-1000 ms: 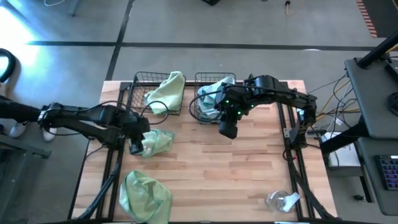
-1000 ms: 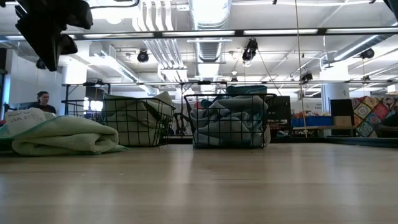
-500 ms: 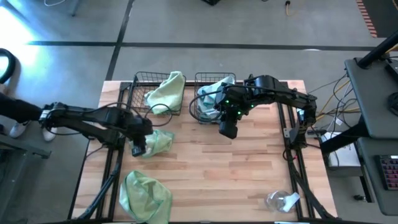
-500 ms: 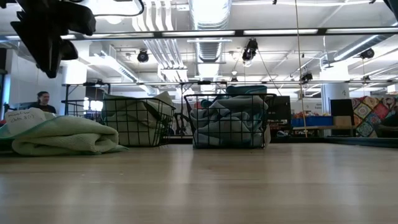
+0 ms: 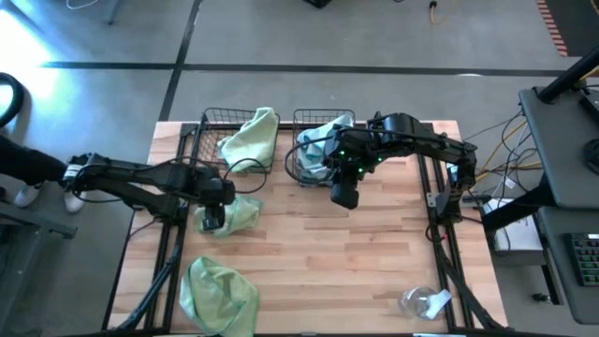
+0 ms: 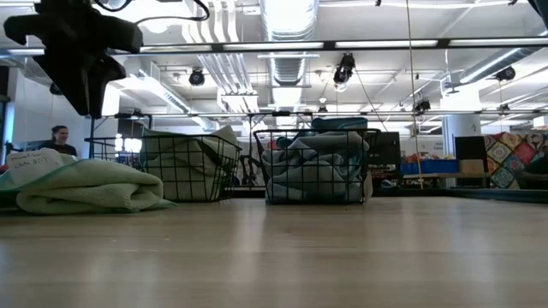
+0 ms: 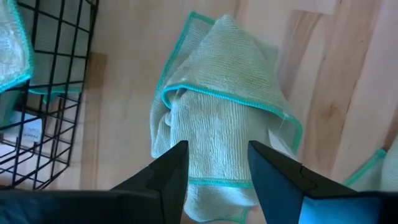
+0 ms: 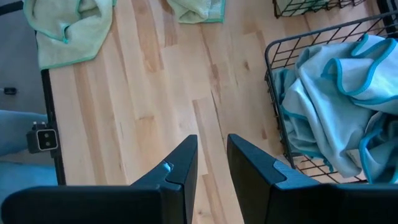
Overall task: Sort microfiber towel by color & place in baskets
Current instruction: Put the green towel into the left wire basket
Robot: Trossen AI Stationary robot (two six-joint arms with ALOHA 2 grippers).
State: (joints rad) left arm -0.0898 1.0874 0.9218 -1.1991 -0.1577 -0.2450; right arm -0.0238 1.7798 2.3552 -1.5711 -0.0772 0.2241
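Loosely crumpled, the light green towel (image 7: 217, 112) shows teal-stitched edges.

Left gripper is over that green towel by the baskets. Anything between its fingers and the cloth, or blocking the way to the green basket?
Nothing visible. The left gripper hangs open directly above the green towel with only air between. The green basket sits just beyond it, its top open, though a green cloth already drapes over its rim.

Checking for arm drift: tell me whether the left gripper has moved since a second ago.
Yes. In the high view the left gripper has shifted right along the table, closer over the green towel below the left basket, and now stands open.
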